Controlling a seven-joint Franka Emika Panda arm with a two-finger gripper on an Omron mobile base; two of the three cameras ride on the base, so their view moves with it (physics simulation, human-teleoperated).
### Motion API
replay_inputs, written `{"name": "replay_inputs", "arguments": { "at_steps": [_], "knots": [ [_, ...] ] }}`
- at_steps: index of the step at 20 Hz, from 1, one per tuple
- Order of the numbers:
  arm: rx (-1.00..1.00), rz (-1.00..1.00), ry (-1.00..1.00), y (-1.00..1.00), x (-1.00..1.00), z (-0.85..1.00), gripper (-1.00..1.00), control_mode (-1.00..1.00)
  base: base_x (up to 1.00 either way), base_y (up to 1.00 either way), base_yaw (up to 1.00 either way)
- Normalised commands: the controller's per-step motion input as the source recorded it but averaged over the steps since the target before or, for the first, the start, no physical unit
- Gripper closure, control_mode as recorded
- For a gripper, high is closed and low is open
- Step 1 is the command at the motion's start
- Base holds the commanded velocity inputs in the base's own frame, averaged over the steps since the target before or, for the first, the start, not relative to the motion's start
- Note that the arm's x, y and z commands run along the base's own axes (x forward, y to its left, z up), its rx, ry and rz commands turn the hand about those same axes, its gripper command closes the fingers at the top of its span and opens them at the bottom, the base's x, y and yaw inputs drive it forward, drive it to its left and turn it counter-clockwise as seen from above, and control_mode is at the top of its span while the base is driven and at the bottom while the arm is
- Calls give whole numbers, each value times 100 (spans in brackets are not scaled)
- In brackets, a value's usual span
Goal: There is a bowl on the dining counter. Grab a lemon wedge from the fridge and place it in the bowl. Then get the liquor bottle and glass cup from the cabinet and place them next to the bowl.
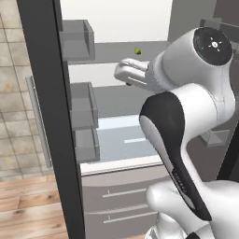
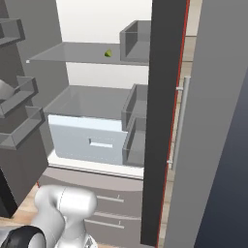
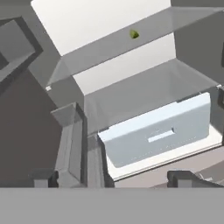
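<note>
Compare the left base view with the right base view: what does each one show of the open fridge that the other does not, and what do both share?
Left base view alone: the robot's white arm reaching into the fridge below the upper shelf, and a tiled wall and wooden floor at left. Right base view alone: the right door's edge with its vertical handle. Both share: the lemon wedge lying on the upper shelf, the door bins, the pale crisper drawer with its slot handle, and the two lower drawers.
</note>
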Motion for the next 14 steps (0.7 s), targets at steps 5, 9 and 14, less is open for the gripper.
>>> {"name": "replay_inputs", "arguments": {
  "at_steps": [5, 9, 14],
  "knots": [
    [-39, -2, 25, -70, 20, -42, -100, -100, 0, 0, 0],
    [-30, 5, 20, -23, 14, -78, -100, -100, 0, 0, 0],
    [-10, 12, 9, -14, 2, -60, -100, -100, 0, 0, 0]
  ]
}}
